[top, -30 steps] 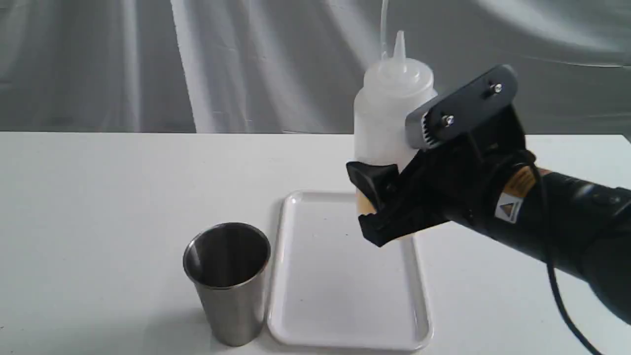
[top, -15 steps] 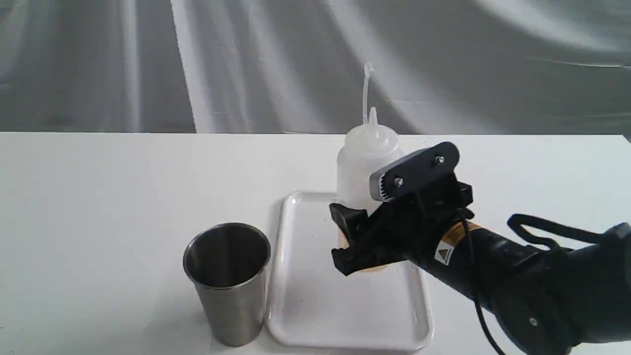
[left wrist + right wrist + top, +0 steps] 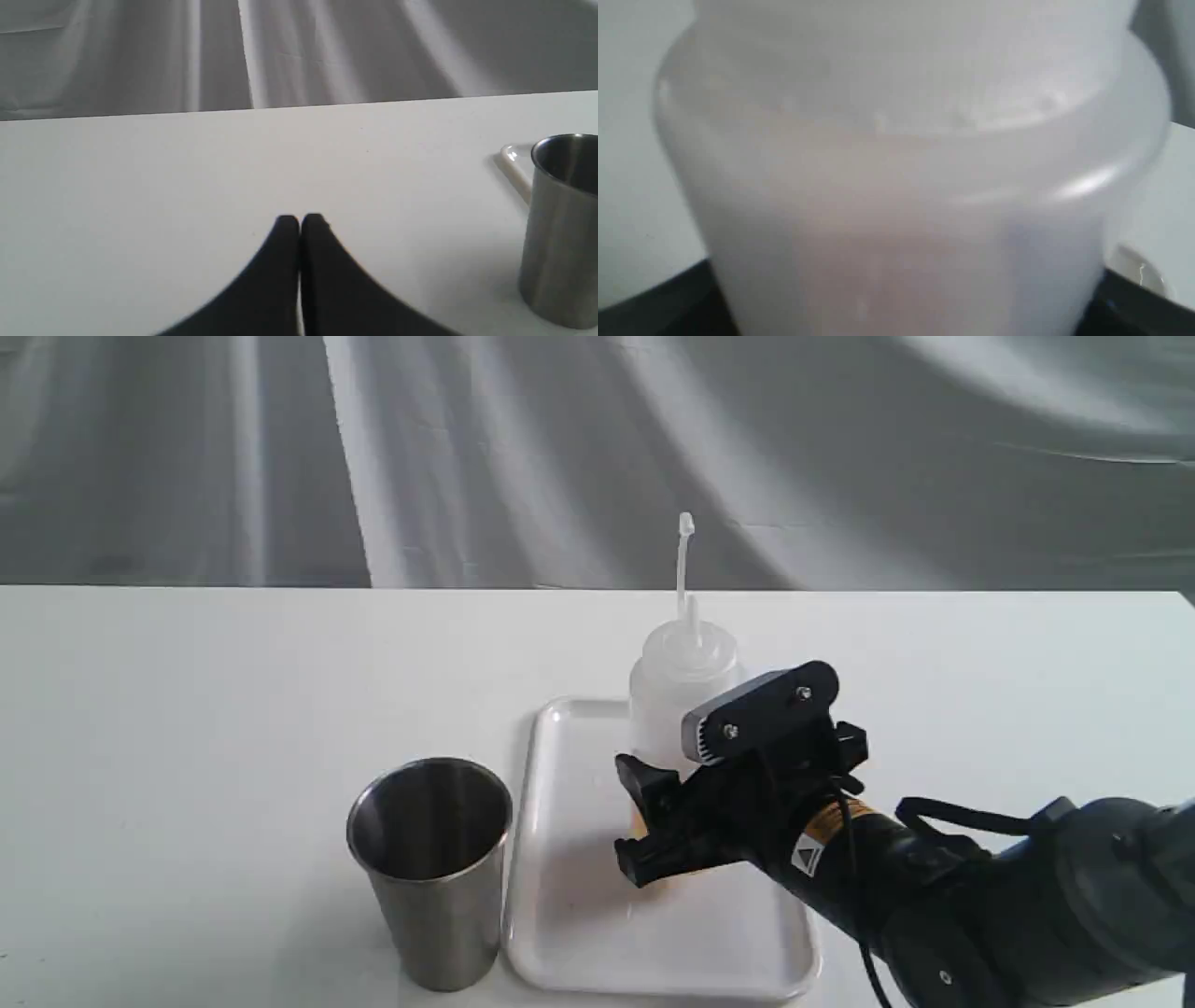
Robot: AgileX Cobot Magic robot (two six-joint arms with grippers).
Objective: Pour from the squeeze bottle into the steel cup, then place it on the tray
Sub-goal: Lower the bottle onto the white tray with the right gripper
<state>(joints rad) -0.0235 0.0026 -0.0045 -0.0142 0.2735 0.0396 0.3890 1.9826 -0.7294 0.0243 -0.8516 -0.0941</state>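
White table [image 3: 187,709]; right jaws grip squeeze bottle [image 3: 658,709], base hidden; left jaws pressed together.

There is one squeeze bottle [image 3: 677,700], with one nozzle [image 3: 692,616] and one tethered tip cap [image 3: 686,523] on a thin strap. There is one steel cup [image 3: 431,868] and one tray [image 3: 579,933], and a single white table [image 3: 187,709] bears them. Two grippers show: one right gripper [image 3: 631,821] in the exterior view and one left gripper [image 3: 299,224] in the left wrist view, each with two black fingers. The grey plate on top of the right gripper carries two screws [image 3: 803,693]. The arm behind it has one triangular warning label [image 3: 805,859] and one black cable [image 3: 952,814]. One grey cloth backdrop [image 3: 467,457] hangs behind.
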